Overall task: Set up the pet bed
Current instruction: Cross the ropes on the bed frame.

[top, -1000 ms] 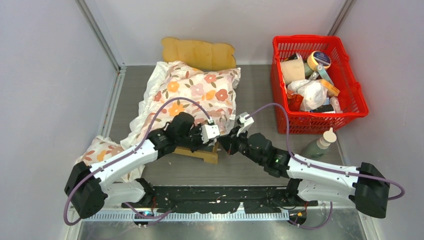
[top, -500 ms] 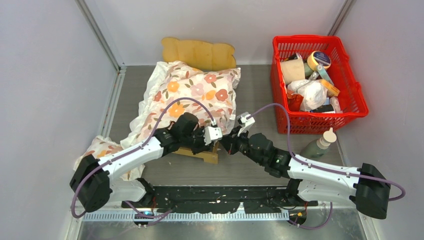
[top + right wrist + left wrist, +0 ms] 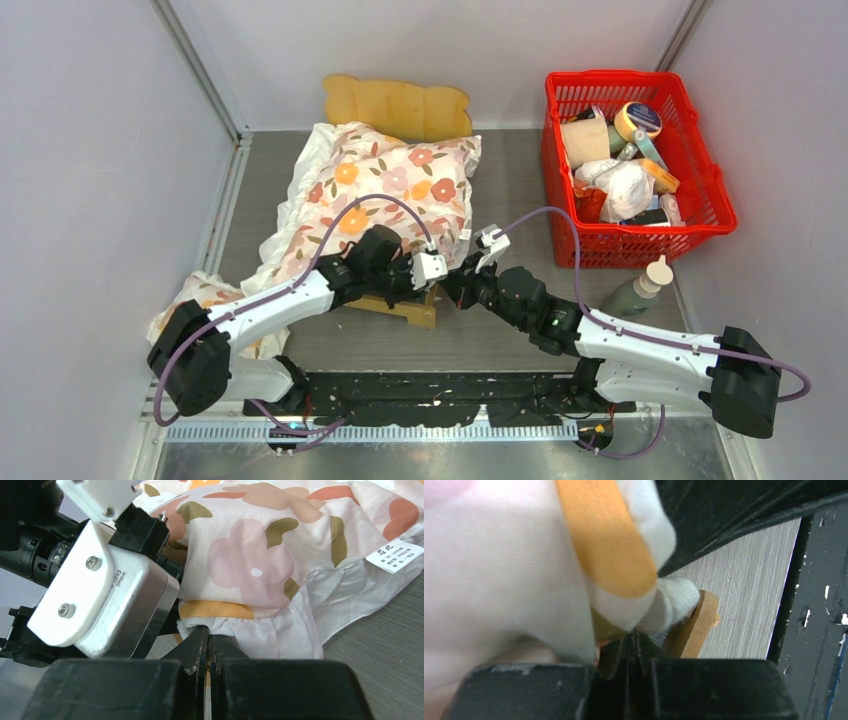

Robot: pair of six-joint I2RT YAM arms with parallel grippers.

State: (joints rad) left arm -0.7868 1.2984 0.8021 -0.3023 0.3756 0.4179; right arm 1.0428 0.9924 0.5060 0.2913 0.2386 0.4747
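The pet bed (image 3: 397, 105) stands centre-left, with its headboard at the far wall. You see light wood with a scalloped top. The floral cushion (image 3: 390, 190) hides the sleeping surface. Both arms meet at the foot rail (image 3: 696, 625), probably to seat the cushion's near edge. The left gripper (image 3: 633, 642) pinches bunched cushion fabric. The right gripper (image 3: 208, 640) is pressed together at the white frill, but a hold cannot be confirmed.
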